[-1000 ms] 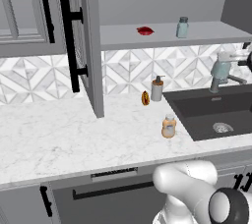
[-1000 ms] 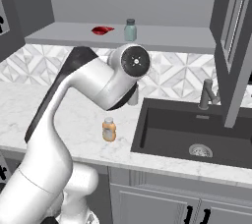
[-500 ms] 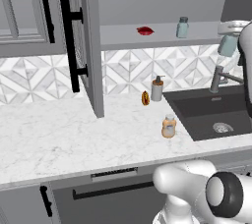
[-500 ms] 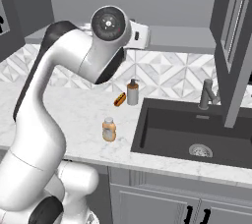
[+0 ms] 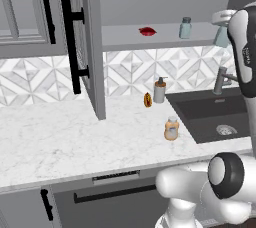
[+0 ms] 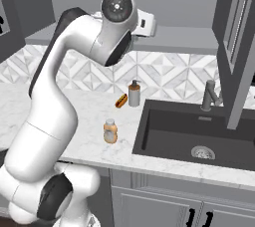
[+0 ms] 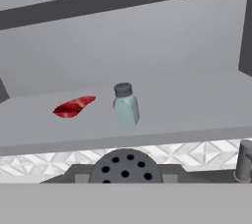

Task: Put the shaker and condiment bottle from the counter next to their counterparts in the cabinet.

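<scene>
holding shaker (image 7: 124,168) in closed claw, perforated cap at bottom centre of hand view. twin shaker (image 7: 125,104) upright on cabinet shelf (image 7: 197,115) straight ahead, red item (image 7: 74,106) left. bottle (image 5: 171,128) on surface (image 5: 75,137), lower centre.

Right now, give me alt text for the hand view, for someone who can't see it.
A pale teal shaker with a grey cap stands on the grey cabinet shelf, a small red item lying beside it. A perforated grey shaker cap sits close at the bottom, facing the camera.

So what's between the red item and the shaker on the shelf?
Nothing; the hand view shows bare shelf between red item and shaker.
</scene>
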